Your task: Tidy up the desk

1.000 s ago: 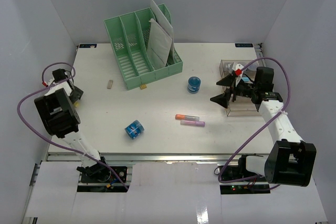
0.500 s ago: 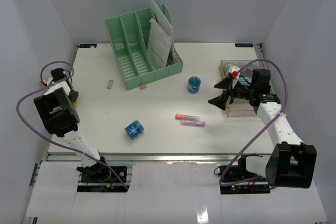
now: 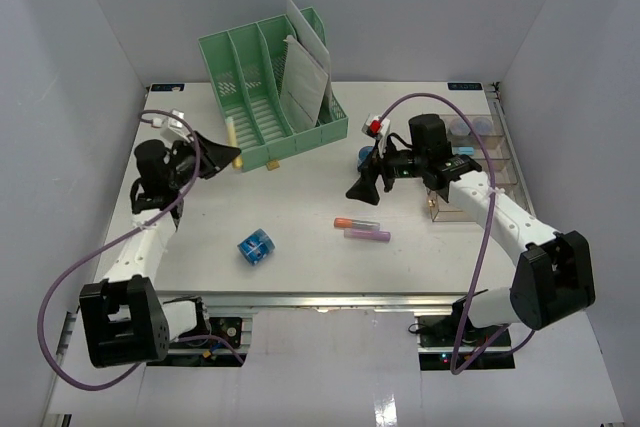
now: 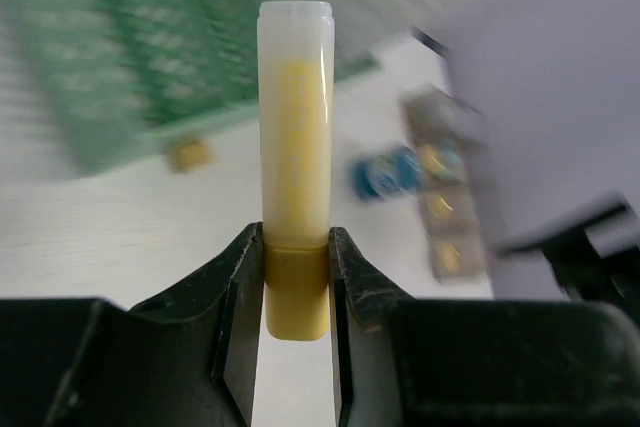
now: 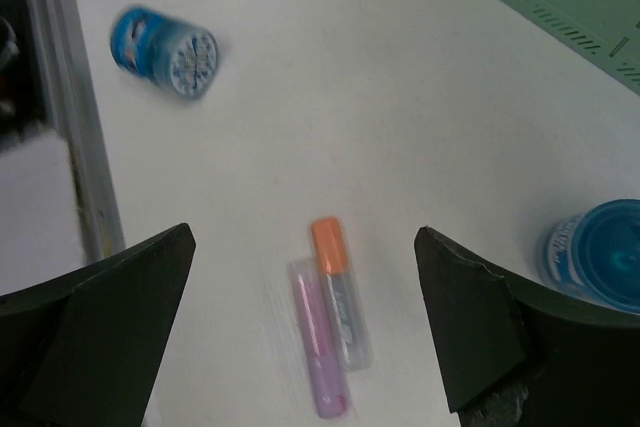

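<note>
On wrist views — left fingers (image 4: pixel 235 292) clamp yellow marker (image 4: pixel 295 147) | right fingers (image 5: pixel 110 332) wide over pens (image 5: pixel 335 322)

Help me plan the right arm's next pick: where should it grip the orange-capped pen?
Probably take the orange-capped pen by its cap, from straight above, jaws across it. It lies flat on the desk, and the purple pen hugs its barrel, while the cap end pokes out clear.

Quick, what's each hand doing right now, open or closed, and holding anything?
Left hand: closed on the yellow highlighter.
Right hand: open, holding nothing.
</note>
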`<state>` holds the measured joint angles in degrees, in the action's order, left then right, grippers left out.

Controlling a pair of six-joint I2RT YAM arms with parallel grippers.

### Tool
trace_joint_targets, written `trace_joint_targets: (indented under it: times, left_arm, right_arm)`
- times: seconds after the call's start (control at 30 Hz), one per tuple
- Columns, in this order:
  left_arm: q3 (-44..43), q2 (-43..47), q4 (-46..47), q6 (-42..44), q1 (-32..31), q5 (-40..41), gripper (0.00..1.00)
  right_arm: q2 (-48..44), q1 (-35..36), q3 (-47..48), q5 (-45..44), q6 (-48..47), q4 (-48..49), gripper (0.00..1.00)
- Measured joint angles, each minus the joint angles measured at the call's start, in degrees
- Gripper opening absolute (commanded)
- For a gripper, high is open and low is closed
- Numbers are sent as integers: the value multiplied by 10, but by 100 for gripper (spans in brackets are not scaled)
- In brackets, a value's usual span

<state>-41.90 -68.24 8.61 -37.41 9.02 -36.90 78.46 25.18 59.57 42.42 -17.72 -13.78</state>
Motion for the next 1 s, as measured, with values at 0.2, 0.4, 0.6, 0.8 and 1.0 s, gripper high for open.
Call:
trace_joint_targets:
  times: [0.2,0.4,0.6,0.8,1.0]
  left_arm:
    - [77,-8,185,-89,-167,-86,6]
    - [79,-65,264,-128,-267,-69,5]
    - [62,-100,296,-132,-321,-43,5]
    - [32,-129,296,-123,-344,-21,6]
    - [13,-147,290,-110,-361,-8,9]
  right_arm:
    - [19,27,8,-21,226,119,97]
    - [51,49,35,-57,389,202,95]
    - [73,49,41,-98,476,238,86]
    - [89,49,41,-124,518,254,67]
    - [98,50,37,-130,538,267,46]
